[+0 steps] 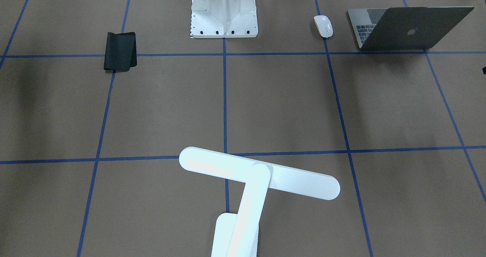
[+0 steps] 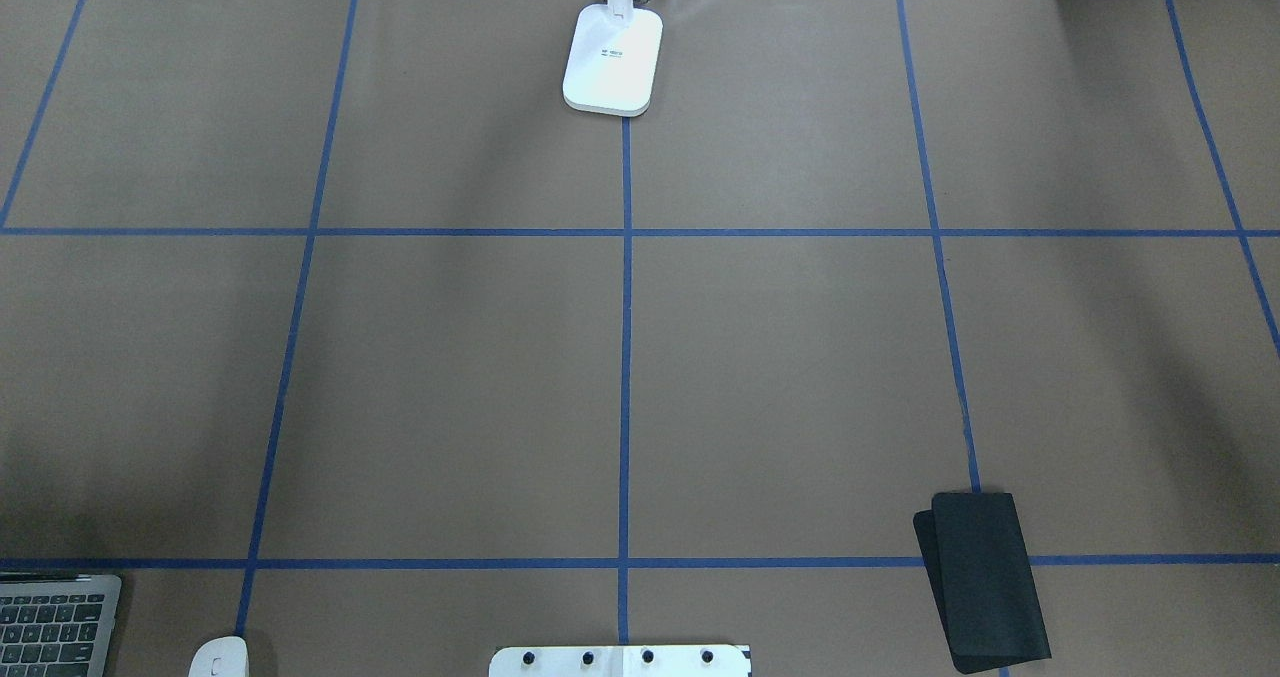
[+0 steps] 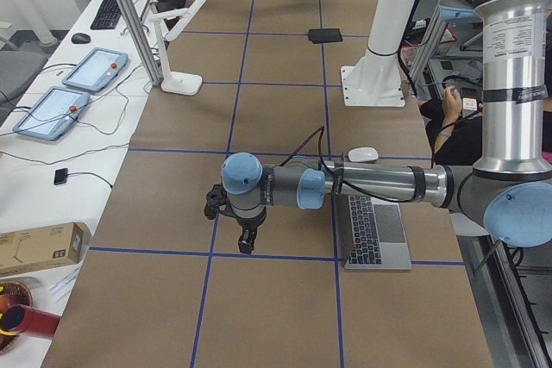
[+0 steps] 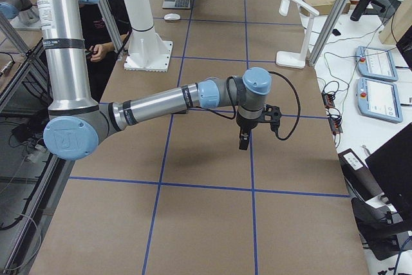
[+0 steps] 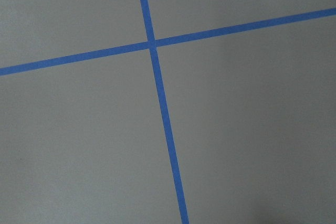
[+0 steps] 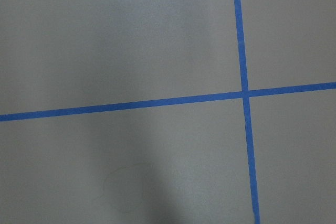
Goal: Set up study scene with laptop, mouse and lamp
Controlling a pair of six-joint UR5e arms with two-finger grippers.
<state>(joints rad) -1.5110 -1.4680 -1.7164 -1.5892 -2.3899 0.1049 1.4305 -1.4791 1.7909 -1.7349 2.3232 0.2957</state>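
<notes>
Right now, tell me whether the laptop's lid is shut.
No, the laptop stands open, its keyboard showing beside the mouse.

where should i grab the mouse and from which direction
Grip the mouse across its narrow width, on the two long sides near its middle, coming straight down from above. It lies flat and low on the table, so a side approach would find little to hold. The laptop stands apart from it and probably leaves room.

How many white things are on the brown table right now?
3: the lamp at the operators' edge, the mouse beside the laptop, and the ribbed pedestal at the robot's edge. None seems hidden.
</notes>
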